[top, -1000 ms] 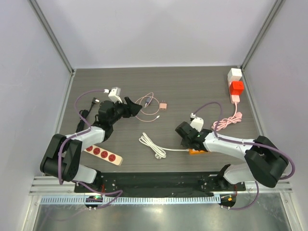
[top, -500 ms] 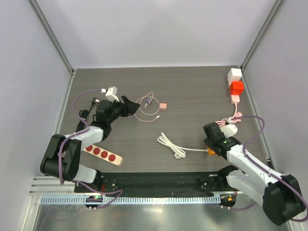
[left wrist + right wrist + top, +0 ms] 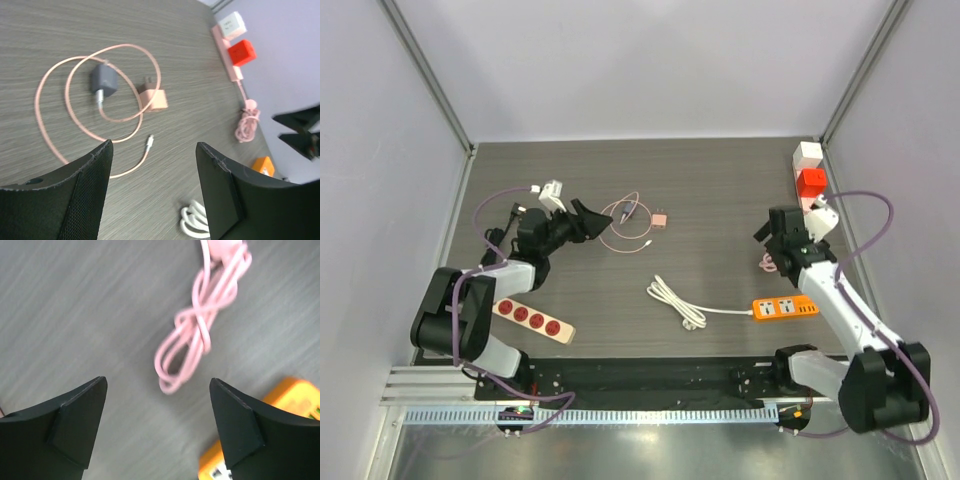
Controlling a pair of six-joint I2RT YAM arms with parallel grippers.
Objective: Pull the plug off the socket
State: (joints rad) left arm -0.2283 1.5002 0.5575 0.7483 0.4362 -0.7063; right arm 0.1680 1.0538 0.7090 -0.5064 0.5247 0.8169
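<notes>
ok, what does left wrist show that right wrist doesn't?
Only left wrist: the looped pink cable with the grey charger and pink adapter, the pink socket strip carrying a white plug and a red plug, and the white cord coil, all framed by the open left hand.
Only right wrist: nothing new on the table, just a closer view of the open right hand above it.
Both: the bundled pink cord, the orange power strip and the wood-grain table.
</notes>
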